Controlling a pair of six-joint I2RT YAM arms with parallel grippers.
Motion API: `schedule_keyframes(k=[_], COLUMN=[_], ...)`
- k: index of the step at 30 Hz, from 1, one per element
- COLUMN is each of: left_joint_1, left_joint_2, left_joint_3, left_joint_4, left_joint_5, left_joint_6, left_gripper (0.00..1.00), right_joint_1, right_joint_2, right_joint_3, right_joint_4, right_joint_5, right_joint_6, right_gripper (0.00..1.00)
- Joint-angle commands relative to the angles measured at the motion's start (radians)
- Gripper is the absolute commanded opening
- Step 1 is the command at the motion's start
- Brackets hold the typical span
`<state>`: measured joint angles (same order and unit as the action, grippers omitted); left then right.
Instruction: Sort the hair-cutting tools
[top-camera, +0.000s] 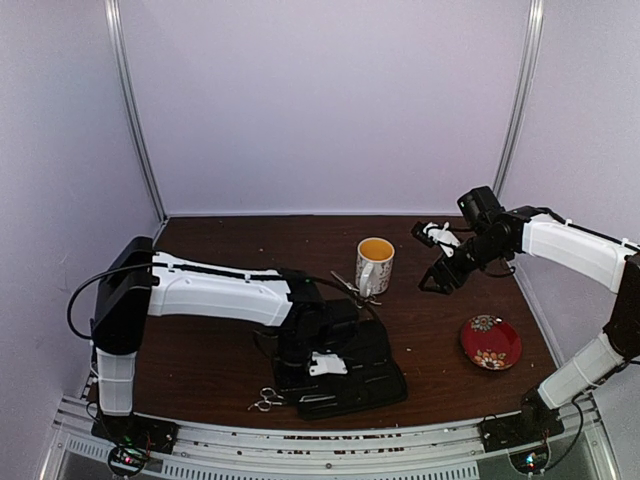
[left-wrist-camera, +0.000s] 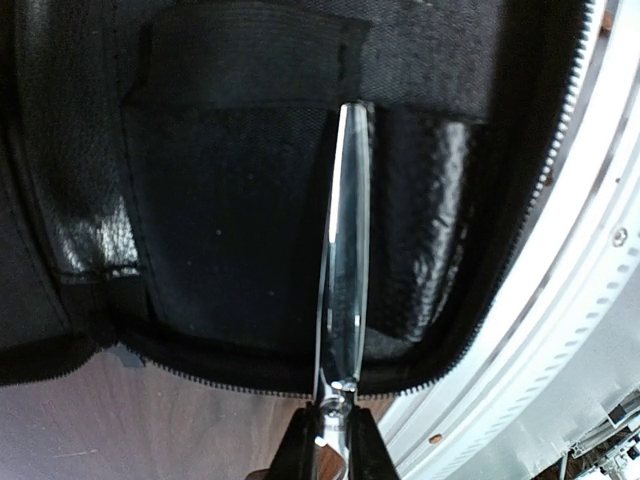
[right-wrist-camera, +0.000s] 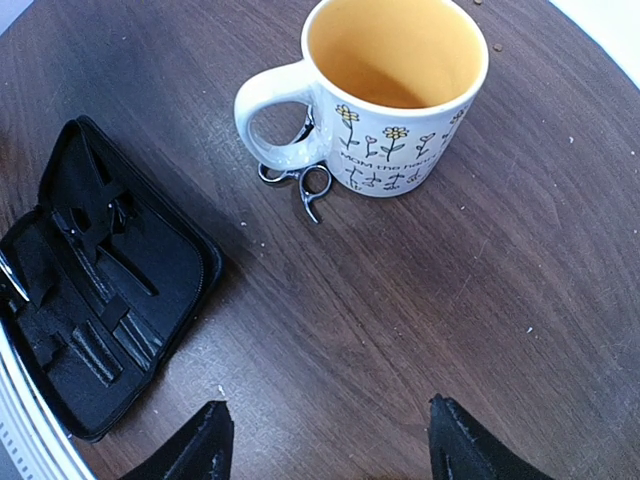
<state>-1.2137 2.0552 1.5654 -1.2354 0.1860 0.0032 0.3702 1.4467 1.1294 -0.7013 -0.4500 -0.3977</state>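
Note:
My left gripper (left-wrist-camera: 337, 445) is shut on a pair of silver scissors (left-wrist-camera: 345, 250) near the pivot. The blades point into a pocket of the open black case (left-wrist-camera: 220, 220). In the top view the gripper (top-camera: 292, 382) is at the case's (top-camera: 365, 375) near left corner, and the scissors' ring handles (top-camera: 262, 402) stick out there. A second pair of scissors (right-wrist-camera: 303, 182) lies against the mug's base, also seen from above (top-camera: 350, 288). My right gripper (right-wrist-camera: 330, 445) (top-camera: 440, 272) is open and empty above bare table. I cannot make out the black clips for sure.
A white flowered mug (right-wrist-camera: 390, 90) (top-camera: 375, 263) stands mid-table. A red floral plate (top-camera: 490, 342) lies at the right. The table's metal front rail (left-wrist-camera: 590, 300) runs just beside the case. The case also shows at the left of the right wrist view (right-wrist-camera: 100, 300).

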Motion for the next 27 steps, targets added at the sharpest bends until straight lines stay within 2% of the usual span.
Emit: schedule_keyframes(k=[1,13,27], left_joint_1=[-0.001,0.005,0.006], left_joint_2=[0.043,0.073,0.157], left_joint_3=[0.028,0.049,0.226], left_joint_4=[-0.014,-0.018,0.018], left_joint_5=[-0.019,-0.085,-0.101], left_joint_6=[0.014,-0.003,0.031], left_gripper=[0.00,0.00,0.00], right_joint_1=[0.007,0.008,0.010], right_joint_2=[0.000,0.005,0.000], right_joint_3=[0.029,0.033,0.033], right_joint_4=[-0.007,-0.012,-0.013], right_joint_5=[-0.016,-0.022,-0.024], right_joint_6=[-0.011,-0.014,-0.010], right_gripper=[0.68,0.68,0.68])
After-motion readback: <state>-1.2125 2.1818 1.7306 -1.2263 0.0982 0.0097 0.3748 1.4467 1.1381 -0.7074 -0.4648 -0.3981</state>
